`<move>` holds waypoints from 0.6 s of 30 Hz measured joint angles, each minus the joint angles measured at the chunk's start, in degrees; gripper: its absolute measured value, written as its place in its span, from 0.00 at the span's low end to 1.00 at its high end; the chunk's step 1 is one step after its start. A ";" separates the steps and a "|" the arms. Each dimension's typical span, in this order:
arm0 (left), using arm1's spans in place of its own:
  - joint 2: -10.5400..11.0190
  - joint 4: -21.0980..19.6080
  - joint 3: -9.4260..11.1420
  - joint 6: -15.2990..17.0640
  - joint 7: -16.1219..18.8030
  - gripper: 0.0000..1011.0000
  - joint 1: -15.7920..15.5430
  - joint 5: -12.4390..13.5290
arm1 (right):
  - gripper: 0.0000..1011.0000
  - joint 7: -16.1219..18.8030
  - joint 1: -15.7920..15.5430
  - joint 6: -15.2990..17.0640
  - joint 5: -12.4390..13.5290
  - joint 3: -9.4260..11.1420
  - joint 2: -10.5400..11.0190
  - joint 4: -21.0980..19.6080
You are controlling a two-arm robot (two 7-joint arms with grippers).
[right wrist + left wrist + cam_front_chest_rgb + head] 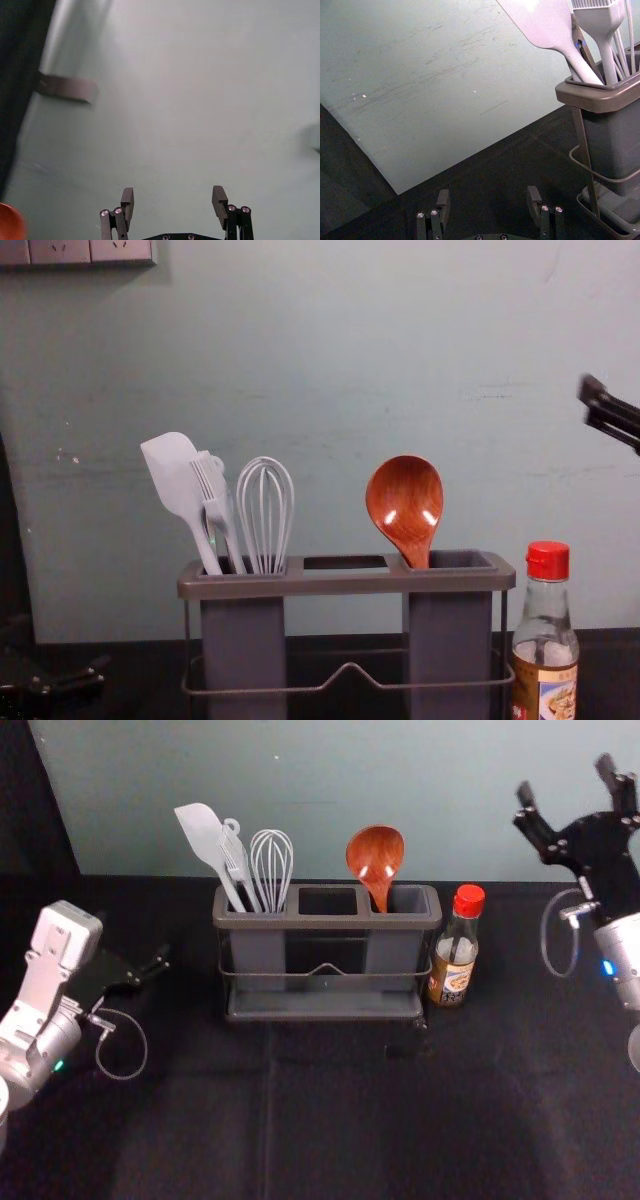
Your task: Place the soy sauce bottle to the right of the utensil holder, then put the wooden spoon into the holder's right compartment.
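Red-brown wood marked the wooden spoon (376, 856), which stood upright with its bowl up in the right compartment of the grey utensil holder (321, 1004). The holder sat toward the far edge of the dark surface (330, 1120), around its middle. Its left compartment held a pale spatula (203, 835), a pale brush (235, 862) and a whisk (271, 865), while the middle compartment was empty. The soy sauce bottle (456, 956), red-capped, stood upright just beside the holder, on its right.

The right gripper (566, 782) was raised at the far right, above the level of the bottle's cap; in its wrist view the gripper (172, 196) had its fingers spread well apart and had hold of nothing. The left gripper (152, 967) was parked left of the holder, near the surface's left side, its fingers likewise wide apart with nothing between them.
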 joint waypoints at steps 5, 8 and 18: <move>0.00 0.00 0.00 0.00 0.00 0.99 0.00 0.00 | 0.99 -3.08 -2.17 6.86 -1.88 2.21 -0.27 -2.36; 0.00 0.00 0.00 0.00 0.00 0.99 0.00 0.00 | 0.99 -2.81 -2.94 9.27 -1.18 2.59 -0.08 -2.95; 0.00 0.00 0.00 0.00 0.00 0.99 0.00 0.00 | 0.99 -2.40 -7.19 18.13 -0.41 2.24 0.56 -4.28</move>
